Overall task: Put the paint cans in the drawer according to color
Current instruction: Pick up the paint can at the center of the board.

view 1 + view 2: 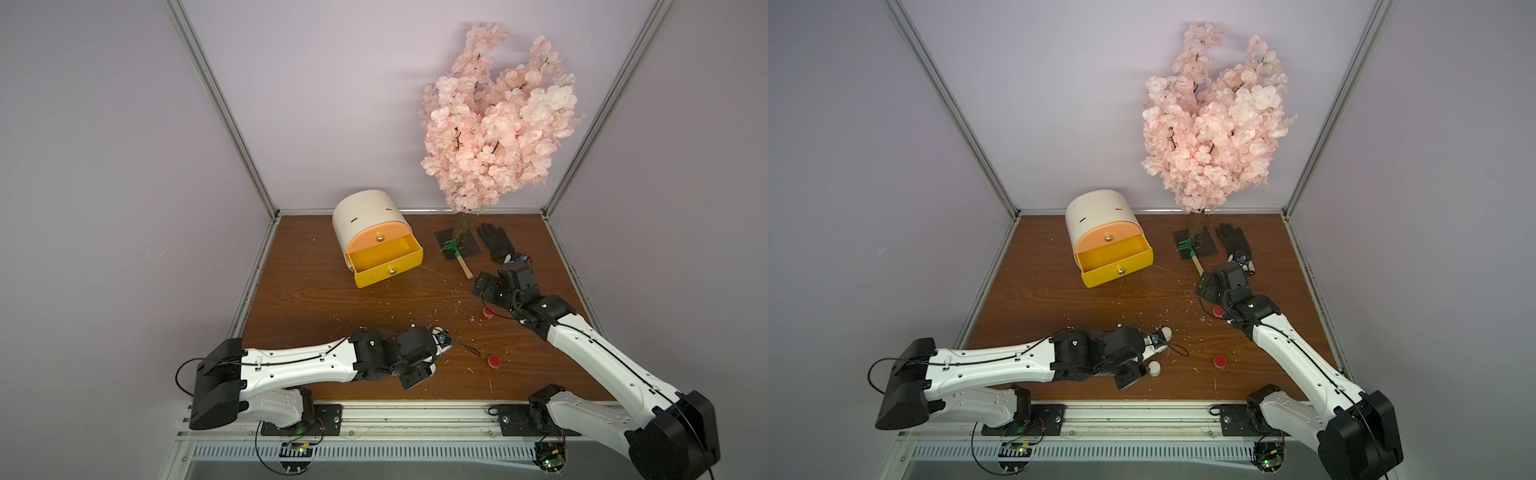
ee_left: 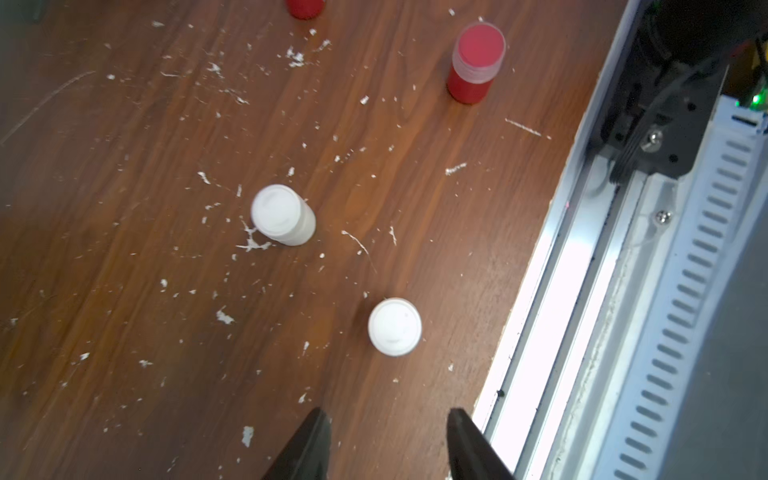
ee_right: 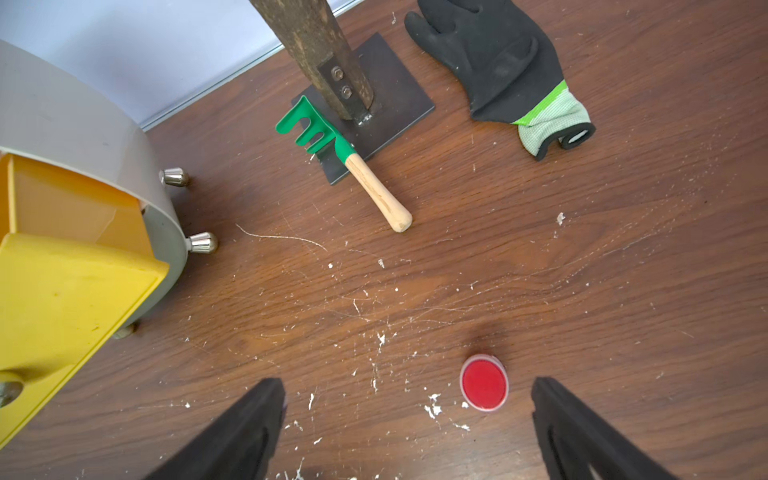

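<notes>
Brown wooden table (image 1: pixel 332 307) holds two white paint cans (image 2: pixel 282 214) (image 2: pixel 395 327) and two red paint cans (image 1: pixel 493 361) (image 1: pixel 487 312) unsorted, yellow drawer (image 1: pixel 388 272) open, left pincer (image 2: pixel 387 413) and right pincer (image 3: pixel 407 382) released.

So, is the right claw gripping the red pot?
No, the right claw is open, and the red pot stands free well below its jaws, touching neither.

We see only a sliver of one red can (image 2: pixel 305 8) well ahead of the left gripper (image 2: pixel 387 411); the drawer (image 3: pixel 62 299) beside the right gripper (image 3: pixel 407 381) is cut off too.
</notes>
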Controlling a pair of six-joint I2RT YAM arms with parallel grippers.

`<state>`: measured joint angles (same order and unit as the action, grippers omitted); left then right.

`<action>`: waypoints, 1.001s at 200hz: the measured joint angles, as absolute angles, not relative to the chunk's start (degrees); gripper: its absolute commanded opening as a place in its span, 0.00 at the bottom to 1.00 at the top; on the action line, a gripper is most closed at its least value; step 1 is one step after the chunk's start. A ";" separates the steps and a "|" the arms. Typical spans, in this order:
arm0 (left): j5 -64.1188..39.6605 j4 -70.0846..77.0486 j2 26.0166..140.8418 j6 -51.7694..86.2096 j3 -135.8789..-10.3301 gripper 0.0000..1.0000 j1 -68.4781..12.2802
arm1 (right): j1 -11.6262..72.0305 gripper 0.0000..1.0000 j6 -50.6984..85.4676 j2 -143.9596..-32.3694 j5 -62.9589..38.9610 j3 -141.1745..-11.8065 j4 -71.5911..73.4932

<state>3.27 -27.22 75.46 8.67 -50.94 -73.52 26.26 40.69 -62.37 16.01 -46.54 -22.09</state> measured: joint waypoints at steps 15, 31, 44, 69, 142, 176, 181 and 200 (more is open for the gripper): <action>3.29 -24.93 77.03 8.03 -49.74 0.54 -73.87 | 25.87 0.99 40.64 -62.35 15.70 -46.54 -22.09; 3.49 -22.90 79.37 7.40 -49.54 0.55 -73.87 | 25.67 0.98 40.64 -62.19 15.51 -46.46 -22.02; 3.68 -21.23 81.58 6.87 -49.56 0.56 -73.87 | 25.45 0.98 40.69 -61.49 15.07 -45.87 -21.85; 3.25 -19.09 84.97 6.39 -49.54 0.56 -73.87 | 25.26 0.98 40.71 -59.55 14.66 -44.40 -21.71; 3.86 -14.98 89.89 5.63 -48.47 0.52 -73.89 | 24.93 0.97 40.69 -56.69 14.70 -44.21 -21.71; 4.80 -14.35 91.70 5.39 -48.47 0.37 -73.89 | 24.93 0.96 40.69 -55.77 14.66 -44.16 -21.67; 4.91 -14.31 91.70 5.32 -48.47 0.35 -73.89 | 24.93 0.96 40.69 -55.68 14.66 -44.16 -21.69; 5.56 -14.24 91.50 5.21 -48.47 0.29 -73.89 | 24.93 0.96 40.71 -55.37 14.66 -44.01 -21.65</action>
